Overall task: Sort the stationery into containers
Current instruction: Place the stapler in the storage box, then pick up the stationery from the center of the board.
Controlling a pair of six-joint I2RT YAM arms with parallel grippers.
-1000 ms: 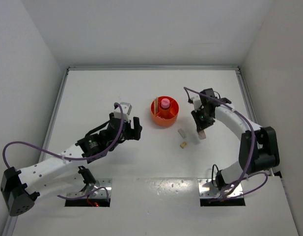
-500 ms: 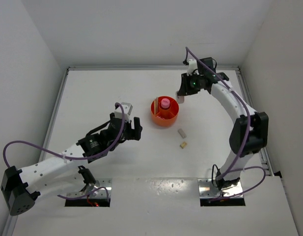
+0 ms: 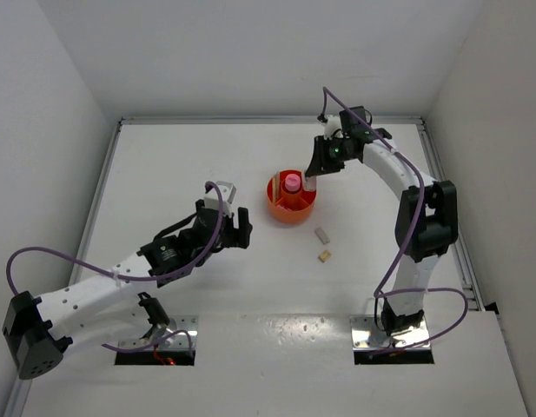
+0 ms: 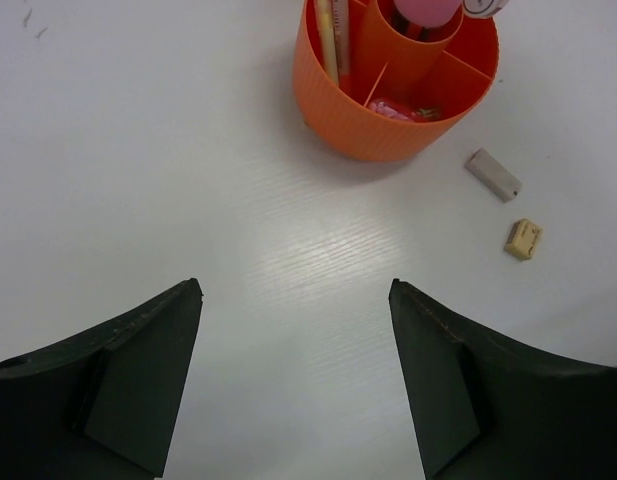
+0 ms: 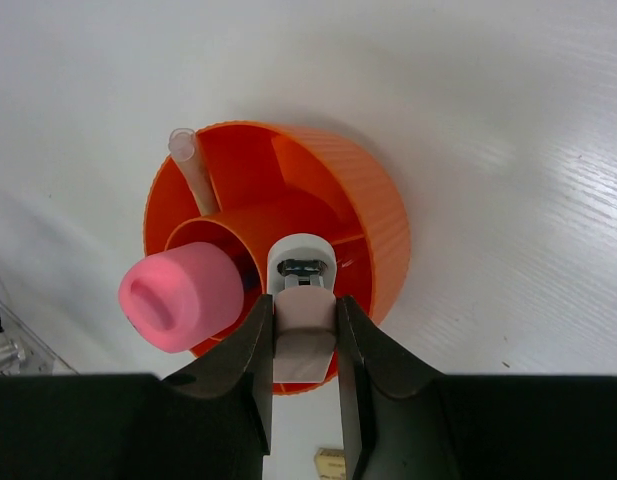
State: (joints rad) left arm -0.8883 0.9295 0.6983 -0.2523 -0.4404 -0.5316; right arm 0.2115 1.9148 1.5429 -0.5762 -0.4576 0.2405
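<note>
Centring the right hand [image 5: 304, 312], clamped on a pale pink block [image 5: 304, 348] with a white rounded end, over one outer compartment of the round orange plastic organiser [image 5: 376, 235] should let the block drop clear of the dividers. The left hand [image 4: 295, 300] hovers open above the white desk [image 4: 138, 150], near the organiser.

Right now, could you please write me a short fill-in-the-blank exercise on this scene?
The left claw is ____.
The right claw, gripping a small pale item, hovers over the round ____ plastic organiser.
The pink-capped tube stands in its ____ well.
____ loose pieces, a beige rectangular eraser and a tan cube, lie beside it.
Missing: open, orange, central, two.
</note>
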